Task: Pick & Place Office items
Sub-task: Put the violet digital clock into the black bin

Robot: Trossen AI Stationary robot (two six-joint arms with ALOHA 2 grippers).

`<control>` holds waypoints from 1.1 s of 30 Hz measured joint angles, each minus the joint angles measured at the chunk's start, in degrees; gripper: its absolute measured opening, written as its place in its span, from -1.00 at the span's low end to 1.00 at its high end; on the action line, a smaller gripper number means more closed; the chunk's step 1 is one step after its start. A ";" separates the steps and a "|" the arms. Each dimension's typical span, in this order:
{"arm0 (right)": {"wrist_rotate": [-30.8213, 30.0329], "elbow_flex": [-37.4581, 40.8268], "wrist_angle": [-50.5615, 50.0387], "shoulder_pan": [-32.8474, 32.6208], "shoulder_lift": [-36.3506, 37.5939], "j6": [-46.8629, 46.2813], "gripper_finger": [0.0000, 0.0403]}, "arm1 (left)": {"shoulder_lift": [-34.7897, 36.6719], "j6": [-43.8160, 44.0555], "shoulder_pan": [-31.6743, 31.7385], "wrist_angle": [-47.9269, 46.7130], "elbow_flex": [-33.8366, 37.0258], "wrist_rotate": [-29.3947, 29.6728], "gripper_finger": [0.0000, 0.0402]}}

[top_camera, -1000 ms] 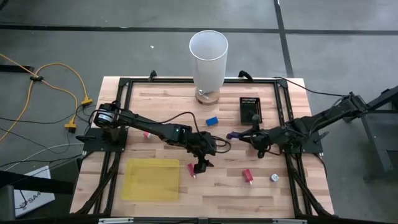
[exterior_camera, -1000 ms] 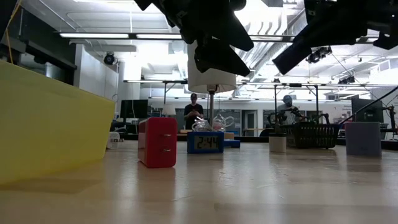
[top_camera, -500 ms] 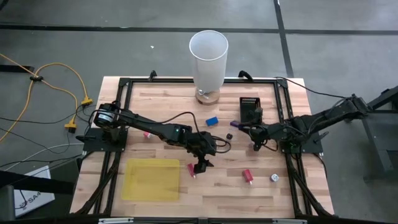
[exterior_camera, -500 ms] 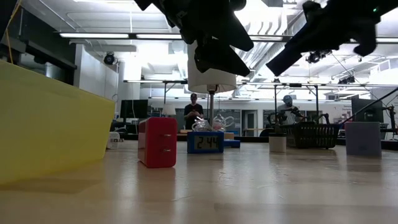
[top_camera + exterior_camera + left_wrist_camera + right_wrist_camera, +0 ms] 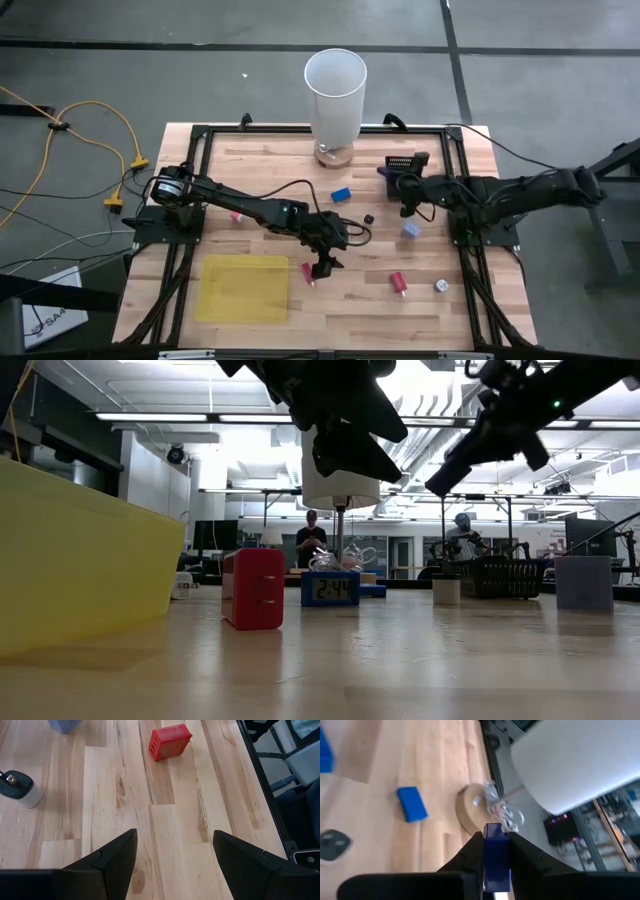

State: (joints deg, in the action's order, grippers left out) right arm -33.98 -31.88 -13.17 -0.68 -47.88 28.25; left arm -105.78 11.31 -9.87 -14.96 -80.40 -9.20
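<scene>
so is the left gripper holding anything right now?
No. In the left wrist view the left gripper stands open over bare wood, with the red block lying apart, ahead of its fingers.

A tall white cup (image 5: 336, 95) stands at the far edge of the wooden desk (image 5: 260, 160). A flat yellow sheet (image 5: 243, 288) lies near the front. A small black tray (image 5: 401, 176) sits by the cup.

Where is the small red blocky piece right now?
In the high view, the small red blocky piece lies on the table's near right part, beside the whitish round piece, right of the open left gripper.
</scene>
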 joint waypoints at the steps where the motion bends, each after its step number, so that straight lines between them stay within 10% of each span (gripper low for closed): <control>1: -0.02 0.00 0.01 1.07 0.00 0.00 -0.70 | 0.00 0.00 0.00 0.00 0.00 0.01 0.27; 20: 3.12 0.00 0.00 20.35 0.00 -0.36 -0.70 | 0.00 -0.52 0.00 -0.01 0.00 0.01 0.27; 33: 7.61 0.00 -10.71 28.54 -0.07 -21.58 -0.70 | 0.00 -0.46 0.00 -0.04 0.00 -0.01 0.27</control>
State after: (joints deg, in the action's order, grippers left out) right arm -26.38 -31.88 -23.87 27.86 -47.94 6.67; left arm -105.78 10.85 -9.87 -15.00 -80.40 -9.21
